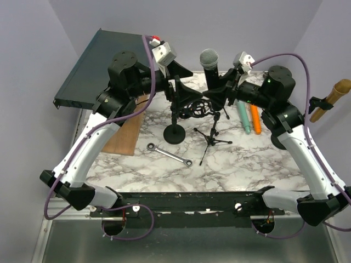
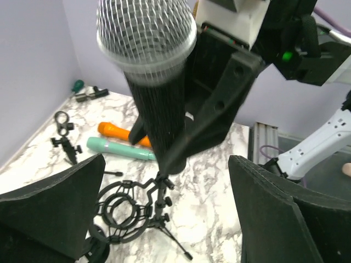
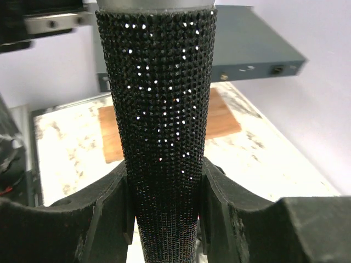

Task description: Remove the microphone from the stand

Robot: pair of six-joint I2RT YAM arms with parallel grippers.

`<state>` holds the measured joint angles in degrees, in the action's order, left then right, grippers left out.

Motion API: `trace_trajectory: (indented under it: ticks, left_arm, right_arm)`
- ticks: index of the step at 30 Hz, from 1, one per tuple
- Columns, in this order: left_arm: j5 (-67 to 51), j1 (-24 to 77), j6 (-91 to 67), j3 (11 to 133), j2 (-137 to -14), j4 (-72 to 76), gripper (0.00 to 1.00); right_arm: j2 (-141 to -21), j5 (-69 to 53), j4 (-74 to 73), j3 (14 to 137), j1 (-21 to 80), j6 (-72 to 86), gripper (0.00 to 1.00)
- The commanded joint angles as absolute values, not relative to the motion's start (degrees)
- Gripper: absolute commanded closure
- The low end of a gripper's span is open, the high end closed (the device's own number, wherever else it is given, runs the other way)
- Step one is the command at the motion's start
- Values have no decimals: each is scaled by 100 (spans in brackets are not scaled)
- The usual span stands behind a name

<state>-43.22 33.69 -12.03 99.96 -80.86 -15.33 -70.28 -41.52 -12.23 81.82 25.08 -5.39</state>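
Note:
The microphone [image 1: 210, 67] has a silver mesh head and a black studded body and stands upright. My right gripper [image 1: 218, 92] is shut on its body; in the right wrist view the pads [image 3: 112, 211] press both sides of the microphone [image 3: 164, 126]. Its lower end sits right at the top of the small black tripod stand [image 1: 211, 135]; I cannot tell if they touch. My left gripper [image 1: 179, 83] is open and empty just left of the microphone. In the left wrist view the microphone [image 2: 156, 104] and the stand [image 2: 159, 204] show between its spread fingers [image 2: 52, 211].
A black shock mount [image 1: 195, 108] and a round-base stand [image 1: 175, 133] sit left of the tripod. A wrench [image 1: 170, 154] lies in front. Teal [image 1: 244, 119] and orange [image 1: 255, 119] microphones lie to the right. A wooden board [image 1: 129, 131] and a dark rack unit [image 1: 98, 66] are at the left.

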Motion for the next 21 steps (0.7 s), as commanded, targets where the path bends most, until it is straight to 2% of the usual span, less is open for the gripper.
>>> trace_trajectory:
  ticks: [1, 11, 21]
  left_arm:
    - [-3901, 3262, -851, 9670, -7411, -1453, 1]
    - [-3286, 3169, -114, 8138, -6013, -1511, 2]
    - [-3265, 3155, 157, 7519, -5342, -2021, 1]
  right_arm:
    - [-6621, -2937, -1000, 8018, 2153, -193, 99]
    - [-6447, -1042, -1552, 7419, 965, -105, 99]
    - [-6982, -963, -1749, 6880, -263, -284, 99]
